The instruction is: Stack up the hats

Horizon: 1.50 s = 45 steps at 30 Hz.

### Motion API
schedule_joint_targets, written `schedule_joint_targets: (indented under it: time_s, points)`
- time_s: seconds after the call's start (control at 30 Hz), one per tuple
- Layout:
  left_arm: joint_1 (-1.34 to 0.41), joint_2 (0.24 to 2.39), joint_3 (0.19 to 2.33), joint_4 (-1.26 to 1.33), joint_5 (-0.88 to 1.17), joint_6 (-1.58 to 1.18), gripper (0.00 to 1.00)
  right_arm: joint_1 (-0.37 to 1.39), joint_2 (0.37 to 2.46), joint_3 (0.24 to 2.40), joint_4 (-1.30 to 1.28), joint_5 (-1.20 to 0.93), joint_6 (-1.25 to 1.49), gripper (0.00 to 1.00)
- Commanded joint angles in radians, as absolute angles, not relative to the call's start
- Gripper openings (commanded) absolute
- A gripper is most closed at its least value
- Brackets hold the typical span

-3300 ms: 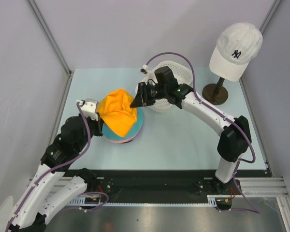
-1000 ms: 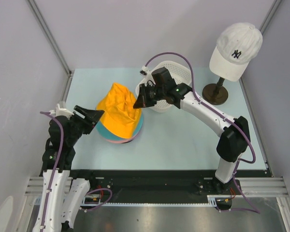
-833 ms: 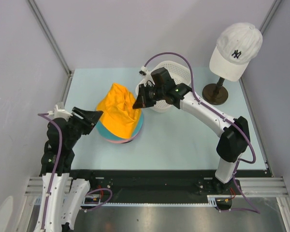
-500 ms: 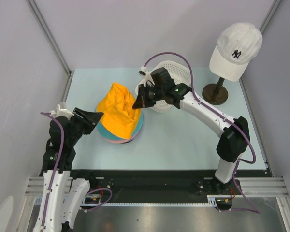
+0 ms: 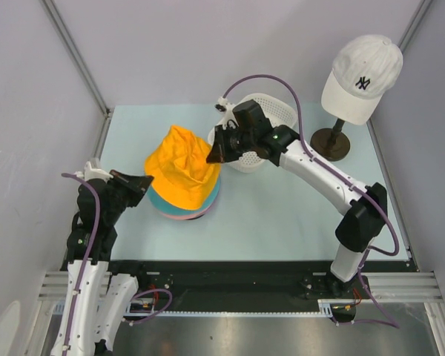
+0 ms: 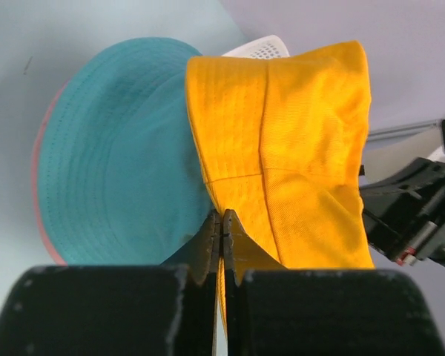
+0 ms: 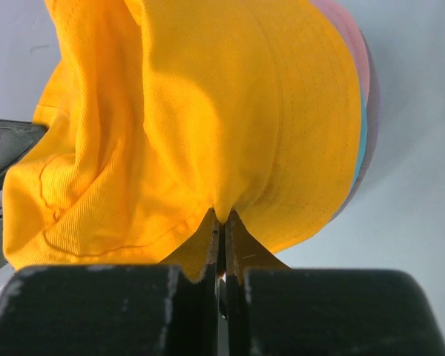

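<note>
folds crease soft orange hat (image 5: 182, 167) over round teal hat (image 6: 111, 148)

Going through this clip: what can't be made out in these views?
Top view: bottom hats, covered by the orange hat and teal hat; only rim slivers show.
Top view: basket interior, partly behind the right arm.
Left wrist view: how deep the left pincer grips the brim, hidden by its own fingers.

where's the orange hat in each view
top external: the orange hat sits left of centre, draped over the stack.
left wrist: it takes up the right half of the picture.
right wrist: it fills the upper left and the middle.
shared landmark: the teal hat under it, only a thin sliver in the right wrist view.
</note>
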State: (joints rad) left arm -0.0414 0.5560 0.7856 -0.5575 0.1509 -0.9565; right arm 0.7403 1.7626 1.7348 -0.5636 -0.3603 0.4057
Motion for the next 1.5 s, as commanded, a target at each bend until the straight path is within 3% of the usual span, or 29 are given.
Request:
schedule_joint_targets:
  time_s: [0.0,0.33,0.7,0.73,0.83,0.87,0.97,1.13,1.47]
  points:
    - [-0.035,0.537,0.825,-0.574,0.049,-0.914,0.00,0.747,1.671,1.812,-0.581,-0.296,0.376,0.00]
    - [-0.029,0.571,0.727,-0.538,-0.034,-0.870,0.00,0.781,1.701,1.829,-0.592,-0.305,0.356,0.00]
    - [-0.003,0.604,0.598,-0.450,0.041,-0.884,0.00,0.779,1.703,1.746,-0.597,-0.302,0.334,0.01]
    - [-0.003,0.606,0.589,-0.437,0.051,-0.882,0.00,0.773,1.698,1.738,-0.594,-0.311,0.337,0.04]
    - [0.026,0.606,0.572,-0.402,0.075,-0.870,0.00,0.712,1.671,1.724,-0.559,-0.400,0.342,0.33]
    - [0.031,0.607,0.571,-0.394,0.081,-0.862,0.00,0.697,1.655,1.707,-0.540,-0.432,0.342,0.51]
    - [0.038,0.617,0.574,-0.380,0.101,-0.836,0.00,0.637,1.629,1.659,-0.463,-0.546,0.350,0.71]
    - [0.052,0.632,0.571,-0.357,0.127,-0.805,0.00,0.594,1.649,1.598,-0.339,-0.708,0.356,0.79]
    - [0.083,0.655,0.554,-0.302,0.169,-0.782,0.00,0.572,1.736,1.480,-0.046,-0.868,0.474,0.79]
